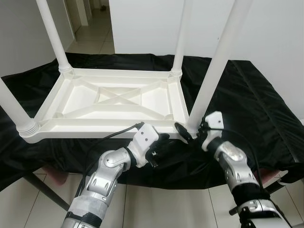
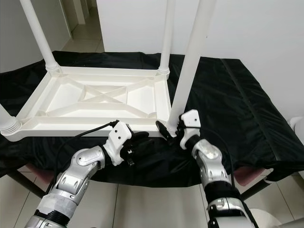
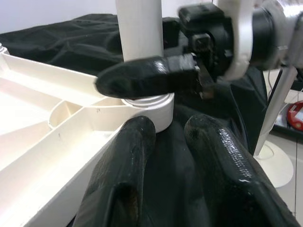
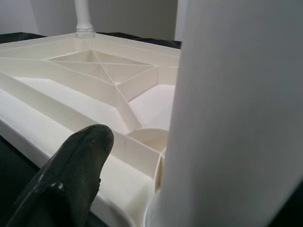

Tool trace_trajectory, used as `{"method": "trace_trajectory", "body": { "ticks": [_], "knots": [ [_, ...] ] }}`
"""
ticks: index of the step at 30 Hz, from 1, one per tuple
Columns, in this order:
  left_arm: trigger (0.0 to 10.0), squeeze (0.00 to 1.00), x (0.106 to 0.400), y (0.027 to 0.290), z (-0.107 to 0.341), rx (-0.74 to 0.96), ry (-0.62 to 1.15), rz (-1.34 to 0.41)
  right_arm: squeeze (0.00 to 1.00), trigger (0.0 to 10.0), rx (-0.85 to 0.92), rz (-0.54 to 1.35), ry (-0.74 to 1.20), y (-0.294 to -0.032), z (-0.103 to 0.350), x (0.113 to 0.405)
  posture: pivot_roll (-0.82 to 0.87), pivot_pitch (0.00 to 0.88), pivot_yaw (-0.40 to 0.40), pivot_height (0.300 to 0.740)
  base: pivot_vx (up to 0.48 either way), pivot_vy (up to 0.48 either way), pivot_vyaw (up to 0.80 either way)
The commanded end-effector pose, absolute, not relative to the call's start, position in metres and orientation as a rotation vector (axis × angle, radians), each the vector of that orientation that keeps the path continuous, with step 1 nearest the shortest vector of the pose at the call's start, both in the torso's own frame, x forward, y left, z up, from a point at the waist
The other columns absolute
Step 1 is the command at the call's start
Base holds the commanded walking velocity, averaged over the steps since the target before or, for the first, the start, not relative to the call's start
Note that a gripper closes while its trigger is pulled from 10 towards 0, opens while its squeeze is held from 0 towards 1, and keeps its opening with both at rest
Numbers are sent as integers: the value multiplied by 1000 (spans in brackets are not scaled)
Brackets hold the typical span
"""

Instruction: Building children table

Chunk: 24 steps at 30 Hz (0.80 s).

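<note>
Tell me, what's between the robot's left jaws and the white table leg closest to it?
One black finger of the right gripper crosses in front of the near leg, and black cloth lies beyond the left gripper. The left wrist view shows it.

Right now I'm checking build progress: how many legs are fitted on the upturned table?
4: far-left leg, far-right leg, near-left leg, and near-right leg beside the right gripper.

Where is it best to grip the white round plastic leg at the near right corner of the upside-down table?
Probably low on the white round plastic leg, just above its socket, coming from the robot's side: the shaft is slim and nearly upright, and the right gripper is already there.
</note>
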<state>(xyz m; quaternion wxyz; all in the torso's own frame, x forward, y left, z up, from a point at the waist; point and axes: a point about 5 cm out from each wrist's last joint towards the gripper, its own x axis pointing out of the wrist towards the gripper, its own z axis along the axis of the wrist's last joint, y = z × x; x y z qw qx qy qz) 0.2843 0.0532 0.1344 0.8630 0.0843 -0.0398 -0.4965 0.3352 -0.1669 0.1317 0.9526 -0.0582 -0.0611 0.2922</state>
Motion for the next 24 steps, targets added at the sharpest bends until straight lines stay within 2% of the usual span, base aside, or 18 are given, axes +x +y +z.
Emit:
{"method": "trace_trajectory", "body": {
  "ticks": [1,3,4,5,6,18,19,20,21,24],
  "knots": [
    [10000,0,283,53,134,170,-77,-1040,0,10000,-127,614,-106,-168,128,335,31,0,12,740,0,0,0],
    [10000,0,282,53,134,170,-78,-1043,0,5451,-129,634,-98,-170,128,336,33,0,11,740,0,0,0],
    [10000,0,282,53,134,171,-78,-1044,0,4510,-131,638,-97,-170,128,336,33,0,11,740,0,0,0],
    [10000,0,282,53,134,171,-78,-1044,0,4510,-131,638,-97,-170,128,336,33,0,11,740,0,0,0],
    [10000,0,281,53,135,173,-79,-1047,0,0,-132,639,-72,-173,124,336,36,0,10,740,0,0,0],
    [10000,0,281,53,136,179,-79,-1054,0,0,-113,637,-32,-181,113,332,30,0,11,740,0,0,0],
    [10000,0,280,52,136,179,-80,-1055,0,1882,-104,624,-32,-182,112,332,29,0,9,740,0,0,0],
    [10000,0,280,52,136,179,-80,-1055,0,1882,-104,624,-32,-182,112,332,29,0,9,740,0,0,0],
    [10000,0,281,52,136,178,-81,-1056,0,10000,-82,598,-38,-182,113,332,28,0,7,740,0,0,0],
    [10000,0,281,52,136,177,-82,-1055,0,10000,-50,531,-64,-181,117,333,26,0,2,740,0,0,0]
  ]
}}
